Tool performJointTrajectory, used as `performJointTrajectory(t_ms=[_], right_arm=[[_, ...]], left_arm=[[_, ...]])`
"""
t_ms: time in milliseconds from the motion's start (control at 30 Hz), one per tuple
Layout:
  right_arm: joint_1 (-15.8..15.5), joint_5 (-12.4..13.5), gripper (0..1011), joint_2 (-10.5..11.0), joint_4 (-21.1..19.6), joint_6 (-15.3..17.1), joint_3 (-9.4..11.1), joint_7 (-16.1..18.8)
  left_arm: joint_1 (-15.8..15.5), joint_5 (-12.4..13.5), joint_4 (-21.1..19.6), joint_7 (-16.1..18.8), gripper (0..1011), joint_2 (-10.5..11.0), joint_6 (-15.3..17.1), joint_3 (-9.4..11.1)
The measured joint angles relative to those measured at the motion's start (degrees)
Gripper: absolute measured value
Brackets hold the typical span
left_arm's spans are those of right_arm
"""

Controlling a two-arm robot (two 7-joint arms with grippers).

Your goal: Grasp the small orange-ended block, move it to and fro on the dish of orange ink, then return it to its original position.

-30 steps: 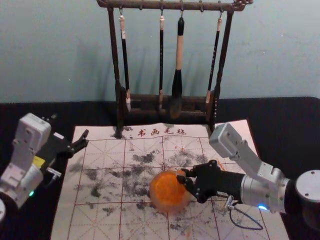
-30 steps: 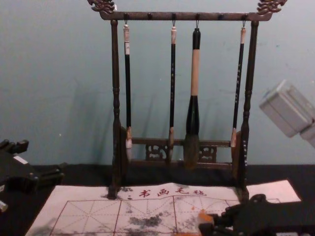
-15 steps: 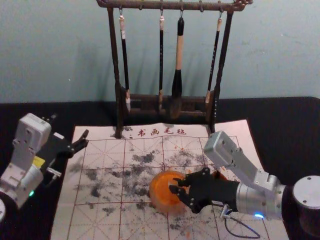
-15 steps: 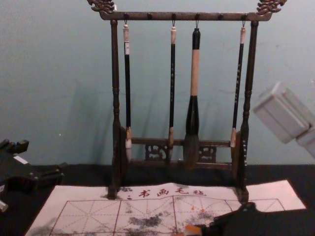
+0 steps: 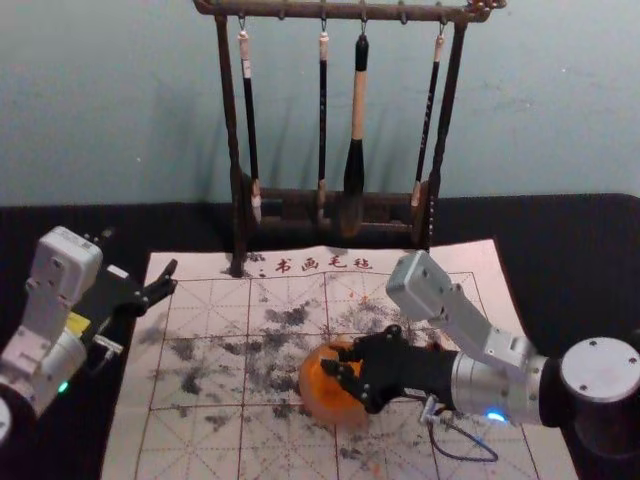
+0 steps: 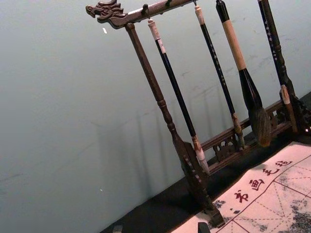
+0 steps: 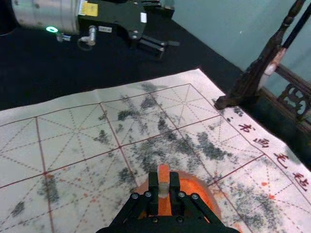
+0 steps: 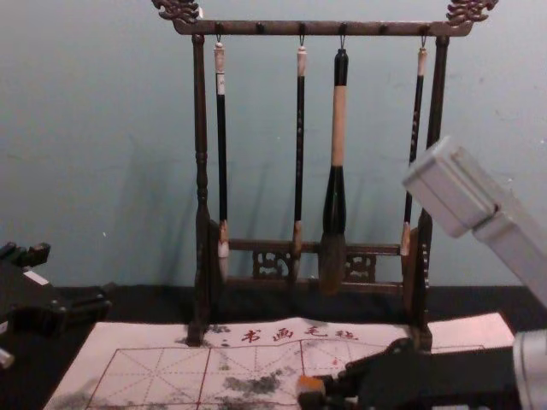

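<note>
Block (image 7: 164, 174) clamped in right gripper (image 7: 164, 183) is over dish (image 5: 326, 402), midway between side edges of mat (image 5: 470, 256): grasp complete, inking likely current, return outstanding; left gripper (image 5: 174, 274) idle, fingers apart, near left edge.

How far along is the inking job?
Done: the grasp. The orange-ended block sits between the closed fingers of the right tool.

In hand: the inking, apparently, with the block at the orange dish; ink contact and strokes so far can't be told.

Left: finish any strokes, then put the block back.

Left tool idles open beside the mat.
</note>
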Motion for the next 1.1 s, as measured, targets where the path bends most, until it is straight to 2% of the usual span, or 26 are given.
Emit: performJointTrajectory(t_ms=[300, 567, 700, 767, 833, 900, 933, 1000, 1100], right_arm=[[1.4, -0.2, 81, -1.3, 2.3, 0.3, 0.5, -1.3], [0.7, -0.1, 81, -0.6, 1.1, 0.8, 1.8, -2.2], [-0.8, 0.4, 81, 0.4, -1.0, 0.9, 3.1, -3.3], [-2.3, 0.9, 81, 1.4, -3.0, 1.1, 4.7, -4.4], [-2.8, 1.1, 81, 1.7, -3.5, 1.1, 5.1, -4.6], [-4.4, 1.8, 81, 2.9, -5.4, 1.1, 6.9, -5.5], [-4.4, 1.8, 81, 2.9, -5.4, 1.1, 6.9, -5.5], [-6.1, 2.6, 81, 4.2, -7.2, 1.1, 8.7, -6.1], [-7.3, 3.2, 81, 5.1, -8.4, 1.1, 10.0, -6.5]], left_arm=[[0.0, 0.0, 0.0, 0.0, 1001, 0.0, 0.0, 0.0], [0.0, 0.0, 0.0, 0.0, 1001, 0.0, 0.0, 0.0], [0.0, 0.0, 0.0, 0.0, 1001, 0.0, 0.0, 0.0], [0.0, 0.0, 0.0, 0.0, 1002, 0.0, 0.0, 0.0], [0.0, 0.0, 0.0, 0.0, 1001, 0.0, 0.0, 0.0], [0.0, 0.0, 0.0, 0.0, 1001, 0.0, 0.0, 0.0], [0.0, 0.0, 0.0, 0.0, 1001, 0.0, 0.0, 0.0], [0.0, 0.0, 0.0, 0.0, 1001, 0.0, 0.0, 0.0], [0.0, 0.0, 0.0, 0.0, 1001, 0.0, 0.0, 0.0]])
